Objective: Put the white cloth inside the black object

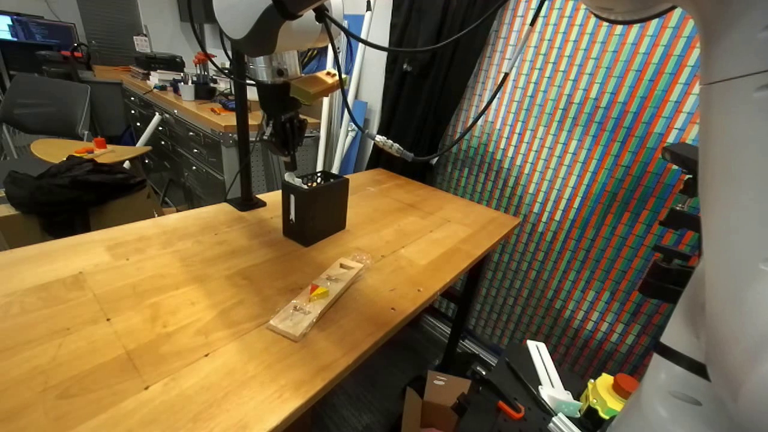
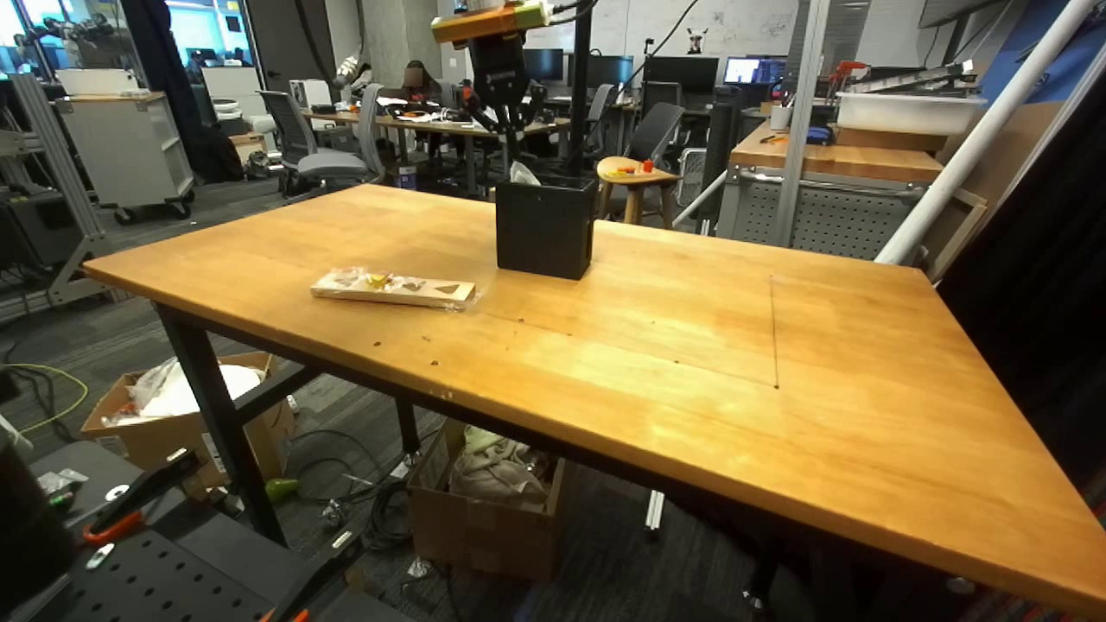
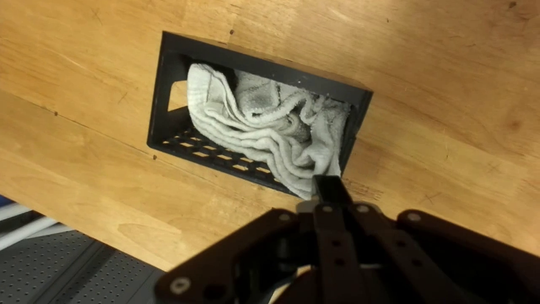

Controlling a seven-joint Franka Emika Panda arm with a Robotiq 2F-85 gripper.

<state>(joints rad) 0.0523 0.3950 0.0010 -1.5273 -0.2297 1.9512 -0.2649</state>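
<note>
Wrist view: rumpled white cloth [image 3: 270, 133] slumps in a perforated black box [image 3: 278, 72]; the pincer [image 3: 331, 188] pinches one fold.

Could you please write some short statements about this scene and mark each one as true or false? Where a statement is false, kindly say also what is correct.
1. The white cloth lies mostly inside the black box. True.
2. The black box lies on its side. False: it stands upright, open at the top.
3. The gripper is close to a corner of the black box. True.
4. The white cloth is spread smooth and flat. False: it is bunched in folds.
5. The wooden board lies on the table in clear wrapping. True.
6. The wooden board touches the black box. False: there is a gap between them.
</note>
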